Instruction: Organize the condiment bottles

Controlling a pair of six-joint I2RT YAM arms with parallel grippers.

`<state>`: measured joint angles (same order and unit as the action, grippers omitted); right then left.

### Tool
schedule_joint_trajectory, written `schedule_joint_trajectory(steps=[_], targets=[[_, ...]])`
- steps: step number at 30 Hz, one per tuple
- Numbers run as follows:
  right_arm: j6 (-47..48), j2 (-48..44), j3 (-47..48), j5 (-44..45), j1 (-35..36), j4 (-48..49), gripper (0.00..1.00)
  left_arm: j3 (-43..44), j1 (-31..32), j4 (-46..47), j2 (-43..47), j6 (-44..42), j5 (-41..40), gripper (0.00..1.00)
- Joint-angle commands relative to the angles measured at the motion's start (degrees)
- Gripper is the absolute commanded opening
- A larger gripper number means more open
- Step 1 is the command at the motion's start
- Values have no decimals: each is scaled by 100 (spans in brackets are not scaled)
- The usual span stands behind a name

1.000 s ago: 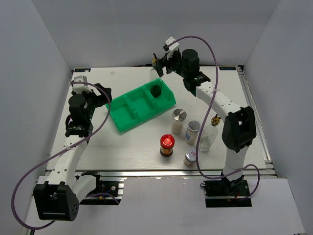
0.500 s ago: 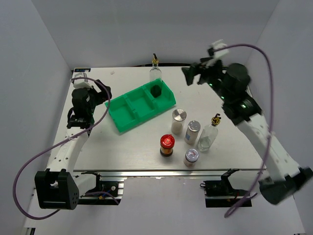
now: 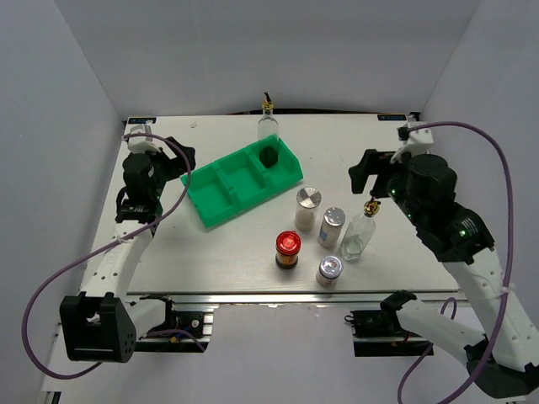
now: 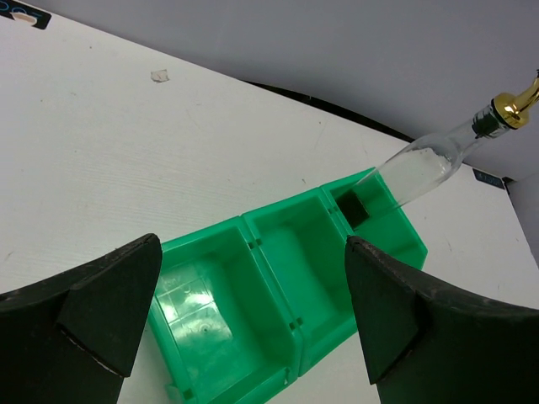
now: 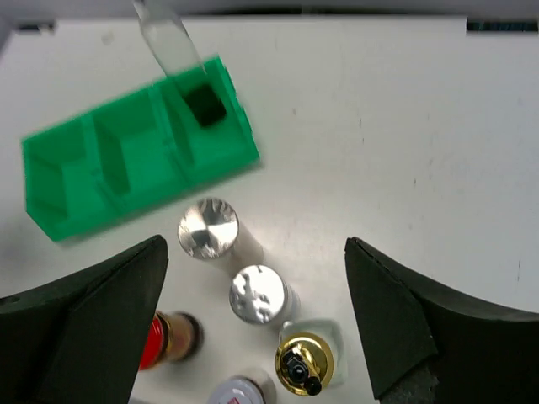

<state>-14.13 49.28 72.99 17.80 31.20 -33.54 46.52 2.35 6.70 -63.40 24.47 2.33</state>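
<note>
One glass cruet (image 3: 268, 128) with a gold pourer stood in the end compartment of the green tray (image 3: 221, 202), far ahead of the right pincer (image 5: 253, 278) and just past the right fingertip of the left pincer (image 4: 250, 278). The other five containers were loose, clustered under the right pincer. The second cruet (image 5: 301, 366) was almost straight below it, and a silver-lidded jar (image 5: 257, 295) was just beside that cruet. Another silver-lidded jar (image 5: 208, 227) lay a little further ahead. The red-lidded jar (image 5: 164, 337) was off by its left finger, and a third silver-lidded jar (image 3: 328, 269) sat at the near edge of the group. Both pincers hung above the table with jaws spread wide and nothing between them. The left one looked down on the tray's two empty compartments. The likeliest trouble, as I judged it, lay in the crowding. The second cruet and its neighbouring jar stood so close that a finger lowered between them could shove the jar or tip the tall, narrow-based glass. Smooth glass could also slip in a light pinch. A cruet carried to the tray might catch its foot on a divider or knock the one already standing there. The white table (image 3: 219, 252) was flat and faintly scuffed, with a small scrap (image 4: 157, 76) lying far beyond the left pincer and a metal rail along the near edge. Plain pale walls closed it in on three sides, and purple cables (image 3: 497, 168) looped off both arms.
</note>
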Motion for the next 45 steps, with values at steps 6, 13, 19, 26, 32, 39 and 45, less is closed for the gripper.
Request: schedule_joint_trajectory(steps=[6, 13, 19, 26, 32, 39, 45], targets=[[-318, 276, -144, -31, 35, -1559, 89, -108, 2, 218, -111, 75, 365, 98], [-152, 223, -540, -356, 35, -1506, 89, -126, -6, 279, -155, 67, 435, 98], [-46, 92, -908, -313, 35, -1480, 89, -108, -6, 236, -305, 41, 462, 98], [340, -94, -1330, -67, 35, -884, 84, -12, 2, 174, -507, 76, 505, 98], [446, -111, -1551, 110, 35, -619, 76, 15, 2, 156, -586, 67, 523, 98], [666, -620, -1955, 57, 35, 48, 62, 41, 2, 121, -648, 67, 567, 98], [701, -770, -2043, -14, 35, 67, 57, 24, 2, 103, -586, 40, 567, 98]])
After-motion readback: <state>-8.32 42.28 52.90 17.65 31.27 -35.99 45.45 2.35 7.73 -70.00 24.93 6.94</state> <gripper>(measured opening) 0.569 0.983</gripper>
